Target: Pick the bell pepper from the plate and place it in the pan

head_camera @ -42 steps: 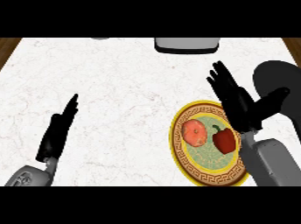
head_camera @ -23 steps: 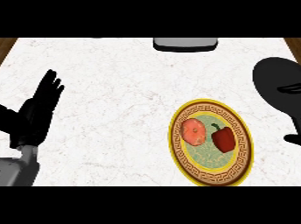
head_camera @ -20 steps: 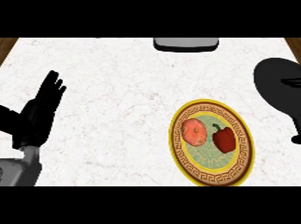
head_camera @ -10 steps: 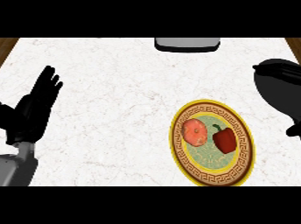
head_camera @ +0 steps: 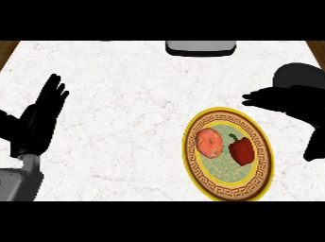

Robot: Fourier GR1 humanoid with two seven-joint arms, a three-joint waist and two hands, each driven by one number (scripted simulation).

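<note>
A white marble counter (head_camera: 137, 123) is filling the view, with a grey rectangular object (head_camera: 200, 47) sitting at its far edge and strips of brown wood showing at both upper corners. A black pan (head_camera: 312, 101) is lying at the right side of the counter, its handle running down toward the lower right. A round plate (head_camera: 214, 184) with a yellow and brown patterned rim is sitting just left of the pan, and the red bell pepper (head_camera: 241, 151) is lying on it beside a round orange-pink fruit (head_camera: 209, 142). No writing can be read on anything. The right hand (head_camera: 273, 99) is hovering over the pan's left part, above the plate's far edge, fingers pointing left and relaxed, holding nothing, clear of the pepper. The left hand (head_camera: 38, 119) is resting at the left edge, fingers straight and up, empty
</note>
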